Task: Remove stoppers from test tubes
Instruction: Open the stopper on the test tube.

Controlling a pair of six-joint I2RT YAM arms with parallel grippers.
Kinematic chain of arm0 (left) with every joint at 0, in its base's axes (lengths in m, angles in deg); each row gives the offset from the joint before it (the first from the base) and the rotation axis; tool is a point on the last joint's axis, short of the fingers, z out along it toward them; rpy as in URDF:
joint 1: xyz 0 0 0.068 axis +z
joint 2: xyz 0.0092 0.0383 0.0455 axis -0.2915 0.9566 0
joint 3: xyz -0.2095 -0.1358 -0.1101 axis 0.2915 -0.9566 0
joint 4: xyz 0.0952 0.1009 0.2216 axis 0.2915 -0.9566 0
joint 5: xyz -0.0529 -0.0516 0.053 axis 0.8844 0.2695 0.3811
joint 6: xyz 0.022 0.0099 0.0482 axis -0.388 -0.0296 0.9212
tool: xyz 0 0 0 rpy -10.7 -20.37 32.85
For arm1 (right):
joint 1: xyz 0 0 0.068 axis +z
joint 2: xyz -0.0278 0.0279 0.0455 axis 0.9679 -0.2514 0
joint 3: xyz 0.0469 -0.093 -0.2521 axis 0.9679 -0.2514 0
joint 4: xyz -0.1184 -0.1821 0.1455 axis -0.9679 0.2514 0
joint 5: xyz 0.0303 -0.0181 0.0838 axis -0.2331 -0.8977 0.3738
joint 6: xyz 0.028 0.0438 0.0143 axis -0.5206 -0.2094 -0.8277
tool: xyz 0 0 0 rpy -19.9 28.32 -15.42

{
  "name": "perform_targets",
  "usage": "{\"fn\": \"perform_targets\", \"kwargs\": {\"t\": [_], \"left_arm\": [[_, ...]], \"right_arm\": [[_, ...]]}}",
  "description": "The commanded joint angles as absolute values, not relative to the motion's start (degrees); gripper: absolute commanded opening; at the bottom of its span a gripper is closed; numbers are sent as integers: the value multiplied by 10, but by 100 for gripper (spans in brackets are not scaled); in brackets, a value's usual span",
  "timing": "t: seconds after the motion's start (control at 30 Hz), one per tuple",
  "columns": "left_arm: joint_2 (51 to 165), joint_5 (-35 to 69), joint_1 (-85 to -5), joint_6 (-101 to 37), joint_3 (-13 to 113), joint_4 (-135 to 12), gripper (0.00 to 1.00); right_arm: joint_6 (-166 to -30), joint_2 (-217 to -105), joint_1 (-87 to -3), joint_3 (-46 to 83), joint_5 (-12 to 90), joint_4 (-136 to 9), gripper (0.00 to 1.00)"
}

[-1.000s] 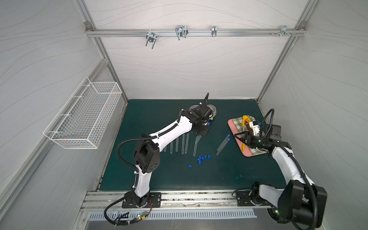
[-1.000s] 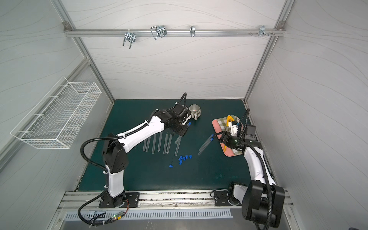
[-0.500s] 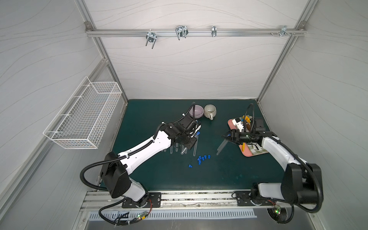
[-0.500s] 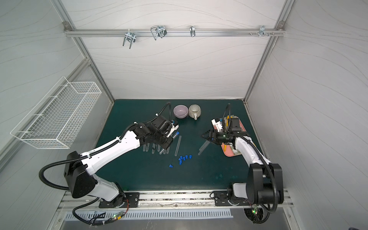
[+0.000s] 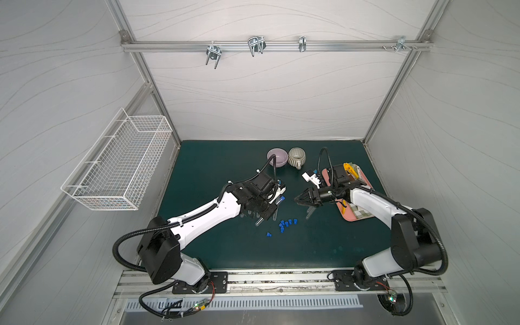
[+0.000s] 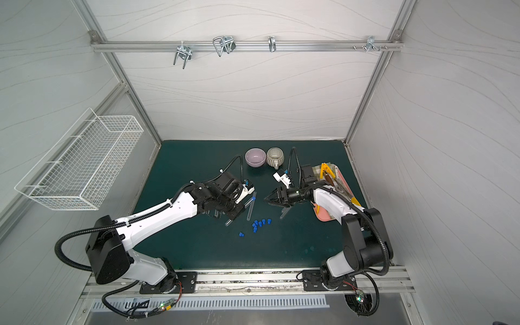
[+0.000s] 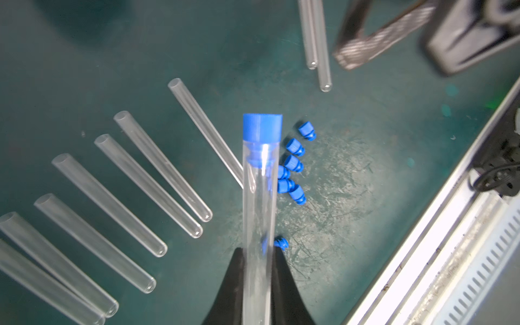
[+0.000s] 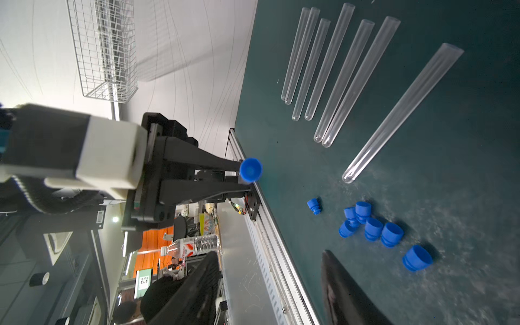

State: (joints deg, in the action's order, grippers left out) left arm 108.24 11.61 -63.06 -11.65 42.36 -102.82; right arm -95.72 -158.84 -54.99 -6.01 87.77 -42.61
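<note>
Misalignment worries me most. My left gripper (image 7: 257, 251) is clamped on the lower part of the capped tube (image 7: 259, 211), which sits mid-frame in both top views. The tube is raised off the green mat (image 5: 225, 157), and its blue stopper (image 8: 250, 169) faces the right wrist camera nearly head-on. The right gripper (image 5: 297, 199) hovers near that stopper without touching it. Its jaws are apart and empty.

If I close those jaws off-centre, one pad will likely reach the stopper first and shove it sideways. The left grip sits far down the tube, so any side push has a long lever, and I judge the smooth wall could swivel or slide between the jaws.

If I pull off the tube's axis, the plug could bind in the mouth, and then the whole tube might drag out of the left grip. A sudden release carries its own risk. The stopper could spring away, or the tube could kick down into the empty tubes (image 7: 126, 197) lying in a row on the mat.

Below the meeting point lie the loose stoppers (image 5: 287, 223), just under centre in a top view. Two more capped tubes (image 7: 318, 42) rest under the right arm. A low approach could scatter either group across the mat.
</note>
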Motion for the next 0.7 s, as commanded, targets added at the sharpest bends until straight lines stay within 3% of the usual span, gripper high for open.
{"fn": "perform_targets", "kwargs": {"t": [0.0,0.67], "left_arm": [[1064,139,-643,-87,422,-1001,11],[1078,147,-656,-79,419,-993,11]], "right_arm": [[-960,-1606,-532,-45,897,-446,56],[-963,-1648,-494,-27,917,-468,32]]}}
